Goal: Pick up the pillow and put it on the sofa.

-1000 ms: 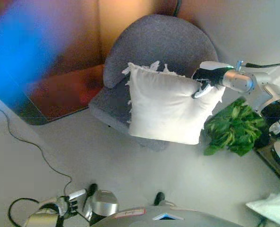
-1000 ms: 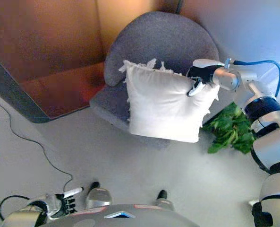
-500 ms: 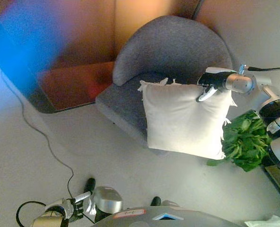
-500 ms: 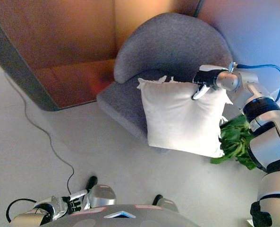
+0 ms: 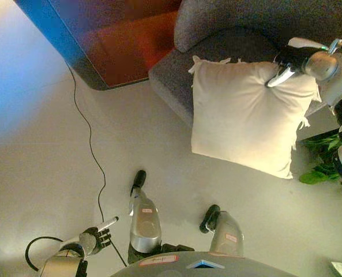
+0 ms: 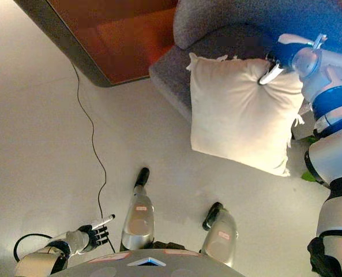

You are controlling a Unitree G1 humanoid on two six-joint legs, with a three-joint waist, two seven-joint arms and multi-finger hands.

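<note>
A cream square pillow (image 5: 245,118) with frayed edges hangs upright in front of the grey sofa chair (image 5: 217,43). My right hand (image 5: 287,60) is shut on the pillow's top right corner, holding it over the seat's front edge. The pillow's lower part hangs below the seat, above the floor. My left hand (image 5: 97,238) shows at the bottom left, low by the floor, fingers spread open, holding nothing.
A reddish-brown wooden panel (image 5: 124,34) with a dark edge stands left of the sofa chair. A green leafy plant (image 5: 326,161) sits on the floor at the right, beside the pillow. A thin black cord (image 5: 90,144) runs along the pale floor.
The camera has tilted down, so the whole scene has shifted up in view. My right hand keeps its hold on the pillow's corner, and the pillow still hangs in front of the seat.
</note>
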